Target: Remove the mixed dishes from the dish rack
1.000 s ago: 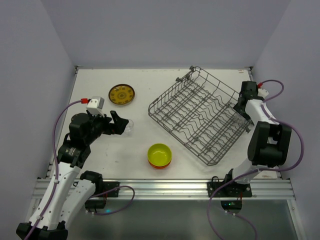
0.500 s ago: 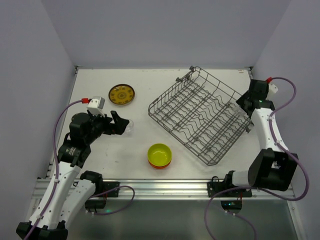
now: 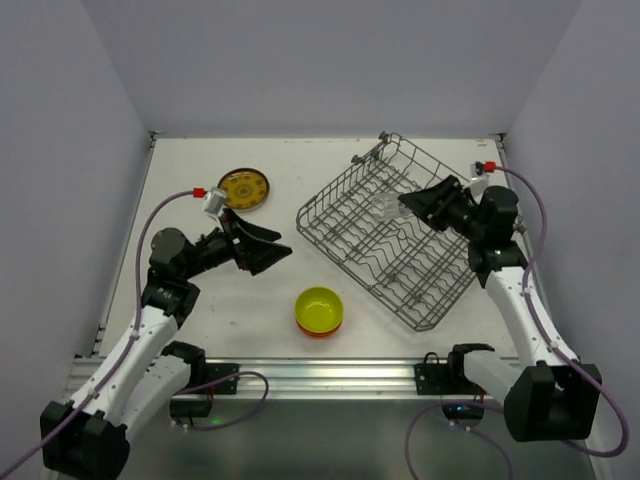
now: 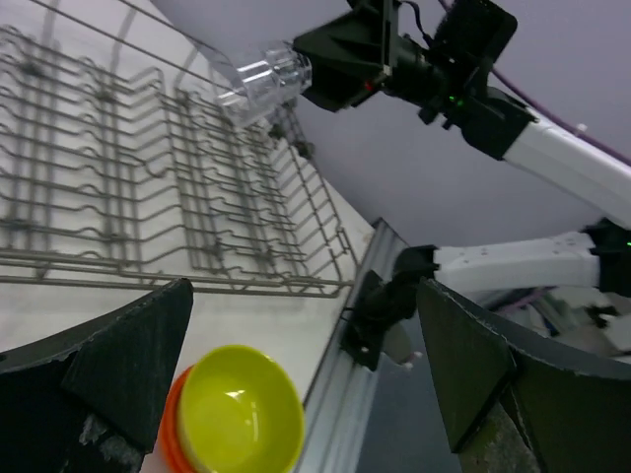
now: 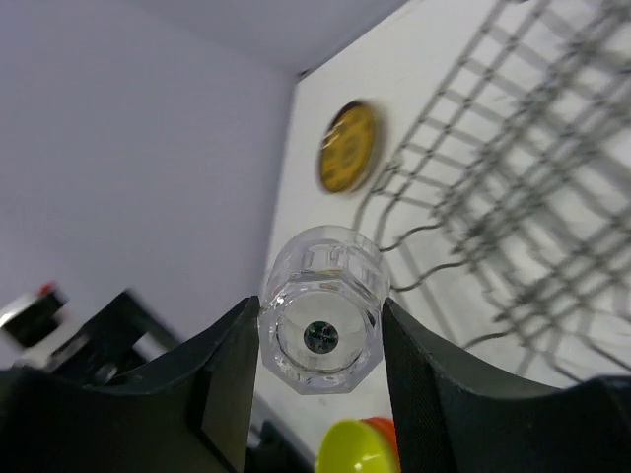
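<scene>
Dish rack [image 3: 395, 245] x1, 1 glass [image 5: 322, 296] in R gripper [image 3: 410, 204] (midair), 2 bowls [image 3: 320, 306], 1 plate [image 3: 243, 189] — L gripper [image 3: 270, 256] wide

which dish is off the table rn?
The clear glass, pinched in the right gripper above the dish rack. The patterned plate and the yellow-green bowl nested in an orange bowl all sit on the table.

Bright, even light, faint soft shadows; blurred patterned plate [image 5: 347, 148] in right wrist view

white table [image 3: 300, 160], wire dish rack [image 3: 390, 245] at right, patterned plate [image 3: 243, 189] far left, orange bowl [image 4: 170, 451] under yellow-green bowl [image 3: 319, 307] in front
</scene>
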Controlling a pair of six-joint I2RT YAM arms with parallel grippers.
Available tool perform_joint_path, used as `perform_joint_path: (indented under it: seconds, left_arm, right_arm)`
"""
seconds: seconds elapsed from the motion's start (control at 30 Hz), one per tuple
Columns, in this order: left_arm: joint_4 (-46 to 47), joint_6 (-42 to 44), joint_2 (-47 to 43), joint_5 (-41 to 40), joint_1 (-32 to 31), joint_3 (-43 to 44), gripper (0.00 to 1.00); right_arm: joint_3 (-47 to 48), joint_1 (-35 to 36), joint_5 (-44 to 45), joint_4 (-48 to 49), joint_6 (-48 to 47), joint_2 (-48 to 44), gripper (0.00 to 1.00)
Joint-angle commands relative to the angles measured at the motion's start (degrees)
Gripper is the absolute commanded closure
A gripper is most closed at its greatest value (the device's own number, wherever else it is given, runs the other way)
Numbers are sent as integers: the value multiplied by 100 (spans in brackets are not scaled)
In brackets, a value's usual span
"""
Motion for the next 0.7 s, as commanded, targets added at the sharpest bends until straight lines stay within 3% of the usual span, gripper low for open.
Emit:
perform_joint_path:
  seconds: [0.0,0.1,0.23,0.43,0.5,0.57,0.6,0.63,0.67]
  left_arm:
    - [2447,-1415,805,751,-500,-6,0]
    - [2922,-1503,1219,558,-1071,345,0]
    - [2898,-1381,1414,163,-1371,733,1]
    - [3002,-1442,1687,74,-1503,1085,9]
    - [3011,-1424,1748,56,-1547,1164,18]
    - [3002,-1424,1792,12,-1600,1191,20]
    - [2976,-1416,1879,-31,-1617,1234,28]
    - [2976,-1415,1880,-32,-1617,1235,28]
    - [3020,-1424,1933,-32,-1626,1252,38]
  right_arm:
    - [-41,854,-1230,2259,1147,-76,70]
    - [-155,1348,-1336,3349,1649,21,70]
    - [-383,1578,-1520,4608,2238,215,72]
    - [-235,1930,-1617,4629,2169,215,72]
    - [-208,1982,-1591,4515,2063,197,72]
    - [-234,2000,-1617,4593,2098,206,72]
    - [-235,2061,-1695,4820,2176,250,72]
    - [-235,2079,-1696,4822,2186,250,72]
    - [-226,2097,-1696,4857,2186,285,72]
